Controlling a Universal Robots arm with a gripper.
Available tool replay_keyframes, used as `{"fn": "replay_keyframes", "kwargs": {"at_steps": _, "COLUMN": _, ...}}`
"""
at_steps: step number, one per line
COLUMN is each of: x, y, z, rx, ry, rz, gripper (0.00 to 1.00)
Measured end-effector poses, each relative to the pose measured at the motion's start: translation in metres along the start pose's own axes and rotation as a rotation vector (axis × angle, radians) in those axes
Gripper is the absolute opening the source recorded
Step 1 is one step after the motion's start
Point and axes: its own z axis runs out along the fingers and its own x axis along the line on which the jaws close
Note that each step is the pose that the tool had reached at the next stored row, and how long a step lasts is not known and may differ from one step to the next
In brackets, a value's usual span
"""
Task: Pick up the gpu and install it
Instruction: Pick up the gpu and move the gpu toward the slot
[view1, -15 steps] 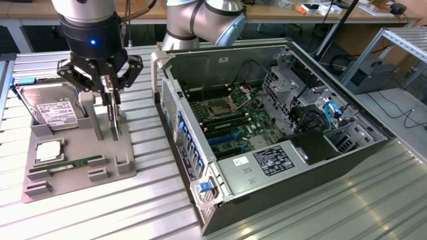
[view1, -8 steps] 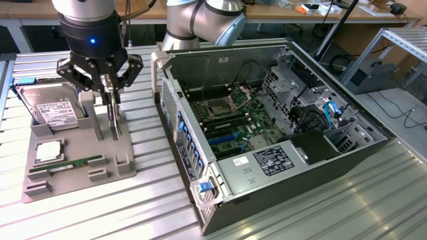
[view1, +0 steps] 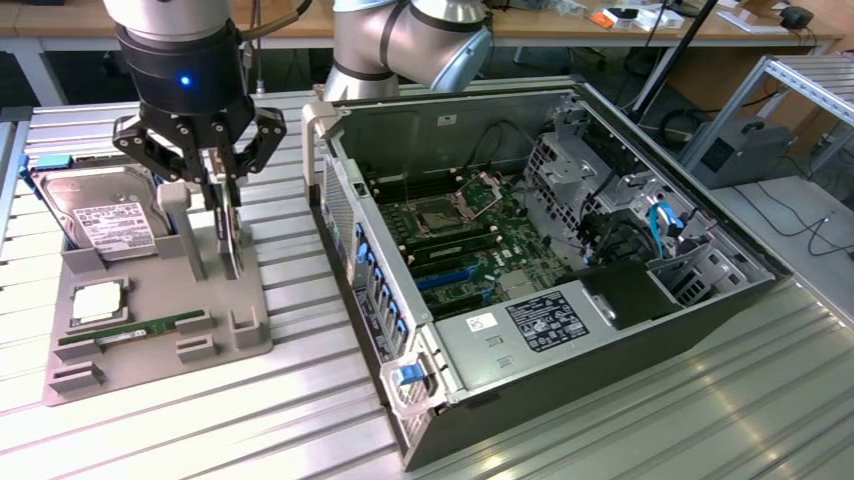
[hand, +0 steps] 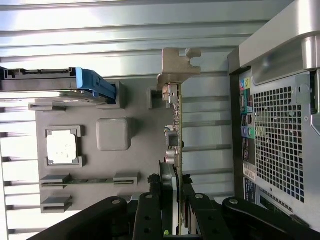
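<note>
Lifted on edge clear of the grey holder (view1: 154, 290) at the exterior view's upper left, the gpu (view1: 231, 250) is clamped by the half-closed pincer (view1: 227, 205). Pickup is judged begun; installation in the open computer case (view1: 561, 250), centre-right, is left undone.

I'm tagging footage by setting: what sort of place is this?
Likely a robotics lab or test bench for PC assembly: an open computer case on a ribbed metal table, a grey parts tray with a hard drive, and the pincer closed on the gpu.
</note>
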Motion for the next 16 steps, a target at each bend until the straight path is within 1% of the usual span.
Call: {"fn": "replay_keyframes", "kwargs": {"at_steps": 16, "x": -0.0001, "y": 0.0001, "z": -0.0038, "rx": 0.0000, "ry": 0.0000, "rz": 0.000, "gripper": 0.27}}
